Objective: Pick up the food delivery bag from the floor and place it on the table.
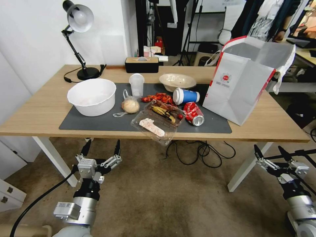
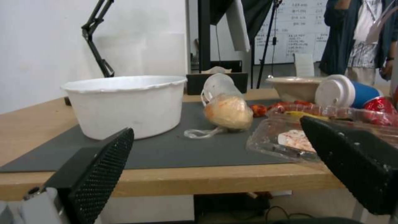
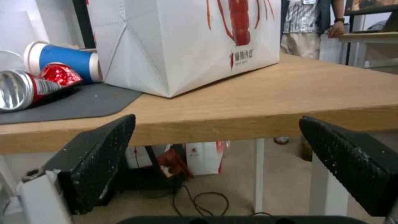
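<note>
Both arms low before table, left gripper spread, right gripper spread

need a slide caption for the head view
Food delivery bag stands on the table; both pincers, left and right, hang open below.

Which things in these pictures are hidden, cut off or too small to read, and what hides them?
- Head view: the inside of the food delivery bag is hidden by its own walls; the print under its logo is too small.
- Right wrist view: the bag's top is cut by the edge; the table hides much of the floor.
- Left wrist view: the right finger covers part of the clear tray.
</note>
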Robot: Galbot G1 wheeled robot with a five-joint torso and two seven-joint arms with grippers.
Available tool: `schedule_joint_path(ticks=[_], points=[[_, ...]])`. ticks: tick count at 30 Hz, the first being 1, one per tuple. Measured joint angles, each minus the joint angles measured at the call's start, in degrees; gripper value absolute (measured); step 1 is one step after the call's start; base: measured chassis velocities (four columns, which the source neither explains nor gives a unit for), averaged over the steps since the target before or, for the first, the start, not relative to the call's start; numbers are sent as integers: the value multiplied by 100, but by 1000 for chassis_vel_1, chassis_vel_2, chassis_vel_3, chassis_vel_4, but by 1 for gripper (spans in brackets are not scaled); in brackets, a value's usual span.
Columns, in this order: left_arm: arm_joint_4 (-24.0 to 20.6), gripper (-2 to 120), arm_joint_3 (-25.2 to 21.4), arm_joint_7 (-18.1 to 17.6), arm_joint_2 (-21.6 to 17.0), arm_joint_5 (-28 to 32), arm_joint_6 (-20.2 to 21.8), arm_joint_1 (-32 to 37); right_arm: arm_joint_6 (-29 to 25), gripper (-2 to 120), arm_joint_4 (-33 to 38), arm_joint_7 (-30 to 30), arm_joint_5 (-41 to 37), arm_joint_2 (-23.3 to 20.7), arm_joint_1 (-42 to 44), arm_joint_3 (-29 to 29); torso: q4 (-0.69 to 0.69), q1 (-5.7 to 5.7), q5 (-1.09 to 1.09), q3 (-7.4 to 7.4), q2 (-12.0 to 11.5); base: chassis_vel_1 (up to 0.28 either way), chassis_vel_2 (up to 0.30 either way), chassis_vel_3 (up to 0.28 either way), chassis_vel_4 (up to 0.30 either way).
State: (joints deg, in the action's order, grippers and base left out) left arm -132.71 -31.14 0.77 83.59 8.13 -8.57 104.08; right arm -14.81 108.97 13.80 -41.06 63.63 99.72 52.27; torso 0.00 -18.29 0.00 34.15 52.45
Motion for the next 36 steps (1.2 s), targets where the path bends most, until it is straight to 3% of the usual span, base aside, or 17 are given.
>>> schedule_joint_path(ticks=[15, 26, 36], points=[[236, 100, 95, 75, 13, -65, -39, 7, 24, 100, -25, -26, -17, -113, -22, 50, 0, 0, 1, 0, -1, 0, 0, 0, 0], [1069, 100, 512, -88, 101, -244, -197, -545, -60, 100, 199, 142, 65, -5, 114, 0, -1, -1, 0, 0, -1, 0, 0, 0, 0], [1136, 100, 533, -170, 67, -286, -115, -696, -139, 100, 321, 318, 98, 118, 186, -148, 0, -1, 0, 0, -1, 0, 0, 0, 0]])
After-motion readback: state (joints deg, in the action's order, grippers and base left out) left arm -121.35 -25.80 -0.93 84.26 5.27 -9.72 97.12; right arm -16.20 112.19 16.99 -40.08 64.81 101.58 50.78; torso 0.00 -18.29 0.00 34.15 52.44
